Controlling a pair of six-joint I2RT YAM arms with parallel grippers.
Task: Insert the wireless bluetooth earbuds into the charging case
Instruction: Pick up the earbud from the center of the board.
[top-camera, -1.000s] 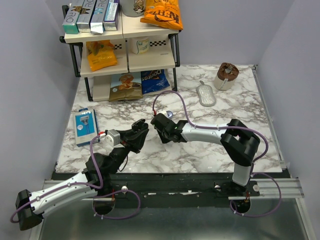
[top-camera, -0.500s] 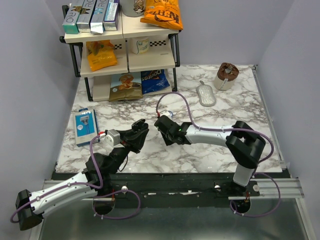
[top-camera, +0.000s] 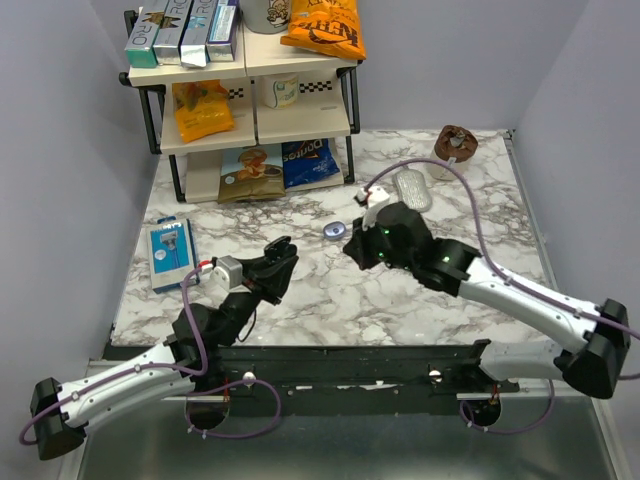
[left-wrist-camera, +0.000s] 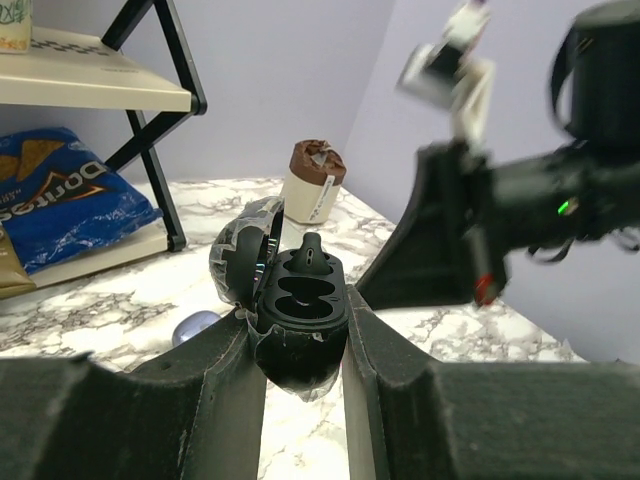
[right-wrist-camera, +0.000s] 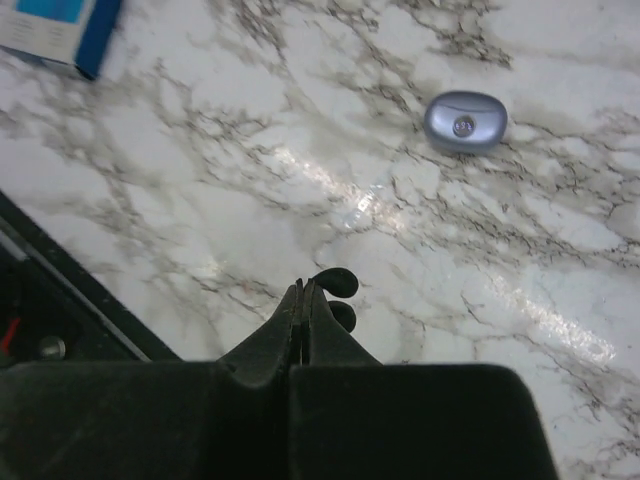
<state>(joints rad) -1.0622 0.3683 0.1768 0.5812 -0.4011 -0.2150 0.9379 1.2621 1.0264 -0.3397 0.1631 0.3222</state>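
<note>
My left gripper (left-wrist-camera: 300, 345) (top-camera: 281, 264) is shut on the black charging case (left-wrist-camera: 298, 310) (top-camera: 284, 250) and holds it off the table with its lid (left-wrist-camera: 240, 255) open. Two sockets of the case show dark, and a black bud-shaped piece (left-wrist-camera: 311, 254) stands up at its far end. My right gripper (right-wrist-camera: 304, 292) (top-camera: 352, 246) hangs above the marble to the right of the case, jaws pressed together. A small black earbud (right-wrist-camera: 337, 284) sticks out sideways from its tips. A second dark rounded shape (right-wrist-camera: 343, 317) lies just below; I cannot tell whether it is a bud or a shadow.
A small blue-grey oval case (top-camera: 334, 231) (right-wrist-camera: 465, 120) lies on the marble beyond the grippers. A blue box (top-camera: 168, 252) sits at the left. A snack rack (top-camera: 250, 100) fills the back left. A grey oval object (top-camera: 411, 190) and a brown-topped cup (top-camera: 453, 150) stand at the back right.
My right gripper closed, then rose well up from the table as its arm swung round. The left arm and the case stayed still.
</note>
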